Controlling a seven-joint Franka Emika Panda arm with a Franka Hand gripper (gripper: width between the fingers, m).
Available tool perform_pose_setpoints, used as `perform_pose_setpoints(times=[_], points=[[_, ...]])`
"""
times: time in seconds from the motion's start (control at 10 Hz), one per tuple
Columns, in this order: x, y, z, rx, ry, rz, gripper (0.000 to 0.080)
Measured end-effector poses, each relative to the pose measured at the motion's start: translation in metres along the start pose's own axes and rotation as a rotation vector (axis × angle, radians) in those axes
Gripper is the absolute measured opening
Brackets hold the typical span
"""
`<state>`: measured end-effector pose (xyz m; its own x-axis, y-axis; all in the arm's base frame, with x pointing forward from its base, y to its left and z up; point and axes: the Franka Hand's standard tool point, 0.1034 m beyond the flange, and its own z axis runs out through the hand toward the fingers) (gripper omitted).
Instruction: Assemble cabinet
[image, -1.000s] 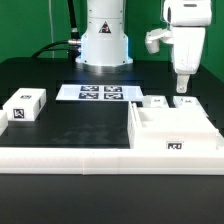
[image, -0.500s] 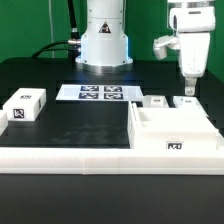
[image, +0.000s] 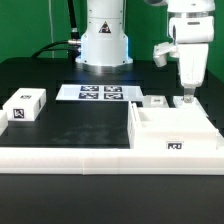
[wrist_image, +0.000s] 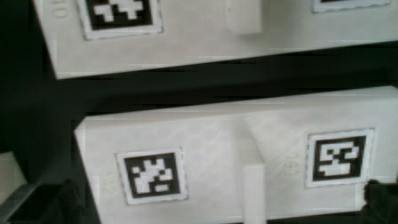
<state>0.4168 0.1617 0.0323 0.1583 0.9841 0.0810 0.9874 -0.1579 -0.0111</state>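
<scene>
The cabinet, a large white box with compartments and a tag on its front, stands at the front of the exterior view's right. Just behind it lie two small white tagged panels. My gripper hangs right above the right-hand panel, fingers pointing down, holding nothing. In the wrist view that panel fills the lower half of the picture, with two tags and a ridge between them. My gripper is open, its dark fingertips wide apart at either side of the panel. A second tagged white piece lies beyond it.
A small white tagged block sits on the exterior view's left. The marker board lies in front of the robot base. A long white ledge runs along the table's front edge.
My gripper has moved toward the exterior view's right and down, from above the table to just over the right-hand small panel. Nothing else has moved.
</scene>
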Motion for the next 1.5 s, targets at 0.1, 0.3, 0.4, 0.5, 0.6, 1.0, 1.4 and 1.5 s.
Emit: perform_pose_setpoints(times=[0.1, 0.3, 0.4, 0.5, 0.6, 1.0, 1.4, 1.5], points=[[0.003, -0.002, 0.005, -0.001, 0.007, -0.003, 0.0797], [0.007, -0.006, 0.011, -0.001, 0.016, -0.001, 0.0797], [0.007, -0.006, 0.013, -0.002, 0.019, 0.000, 0.0797], [0.004, -0.007, 0.016, 0.004, 0.018, 0.003, 0.0797], [0.003, -0.008, 0.018, 0.008, 0.017, 0.006, 0.0662], [0.002, -0.008, 0.019, 0.010, 0.016, 0.009, 0.0205], [0.001, -0.008, 0.019, 0.010, 0.016, 0.012, 0.0068], [0.001, -0.008, 0.019, 0.010, 0.016, 0.012, 0.0068]])
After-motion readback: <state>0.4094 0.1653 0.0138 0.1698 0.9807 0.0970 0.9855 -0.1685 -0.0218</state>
